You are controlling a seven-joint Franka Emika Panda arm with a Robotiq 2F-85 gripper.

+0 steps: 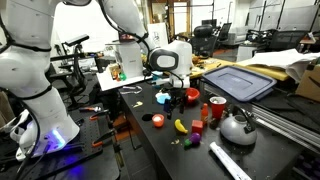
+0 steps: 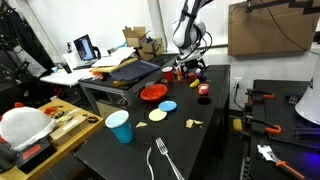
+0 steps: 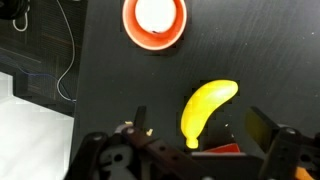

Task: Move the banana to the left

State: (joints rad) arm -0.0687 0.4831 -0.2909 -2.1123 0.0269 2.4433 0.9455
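Note:
The banana is small, bright yellow and curved, and lies on the black table. In the wrist view it sits between my two fingers, stem end toward the camera. In an exterior view the banana lies near the table's front edge, beside a small red bowl with a white inside. That bowl shows at the top of the wrist view. My gripper is open and empty, and hovers above the banana. In an exterior view the gripper hangs over the far end of the table, and the banana can be made out there.
A silver kettle, a red cup, a red block and a white cylinder stand close by. A blue bin lid lies behind. Nearer the other camera are a blue cup, a fork and a red bowl.

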